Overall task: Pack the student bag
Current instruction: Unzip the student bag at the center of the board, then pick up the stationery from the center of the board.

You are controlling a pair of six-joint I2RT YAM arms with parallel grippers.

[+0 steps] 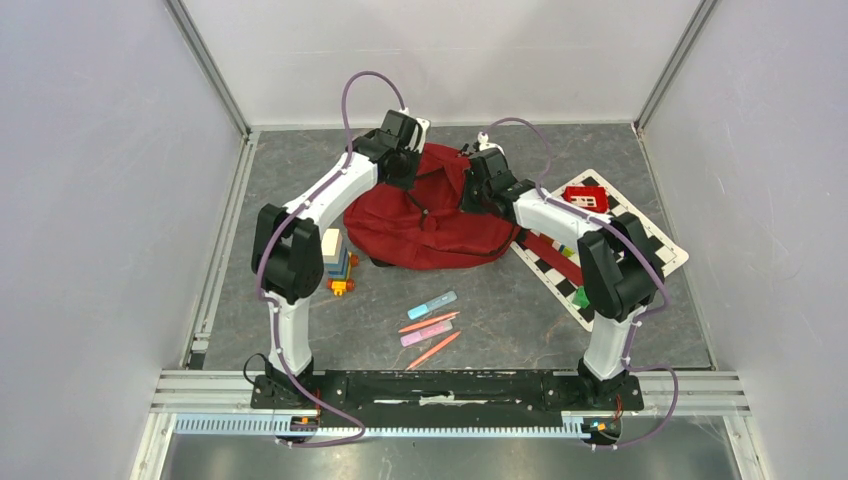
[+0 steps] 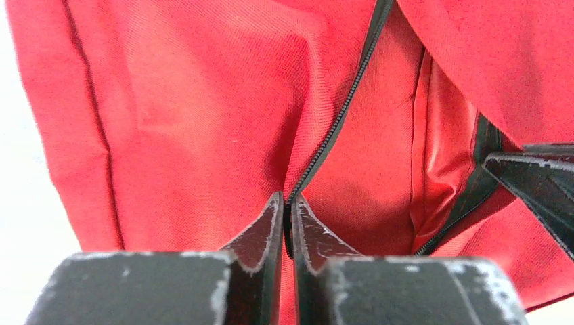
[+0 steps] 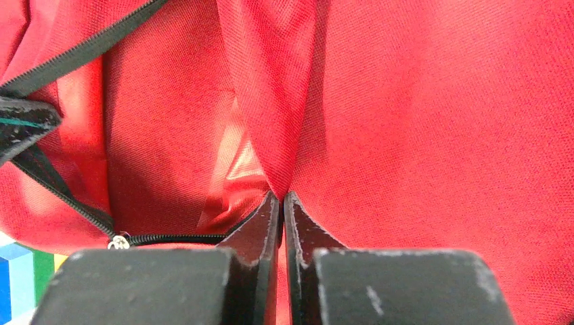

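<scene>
The student bag [image 1: 420, 225], a dark red fabric backpack, lies at the back middle of the table. My left gripper [image 1: 404, 172] is at its upper left edge. In the left wrist view the left gripper [image 2: 288, 198] is shut on the bag's black zipper edge [image 2: 338, 122], with red fabric [image 2: 203, 122] filling the frame. My right gripper [image 1: 478, 190] is at the bag's upper right. In the right wrist view the right gripper [image 3: 282, 195] pinches a fold of the red fabric [image 3: 271, 101]. A zipper line [image 3: 169, 238] runs off to its left. The inside of the bag is partly visible.
A stack of coloured blocks [image 1: 337, 262] stands left of the bag. Pens and crayons [image 1: 432, 325] lie in front of it. A checkered board [image 1: 640, 245] at the right carries a small red box [image 1: 585, 197]. Walls enclose three sides.
</scene>
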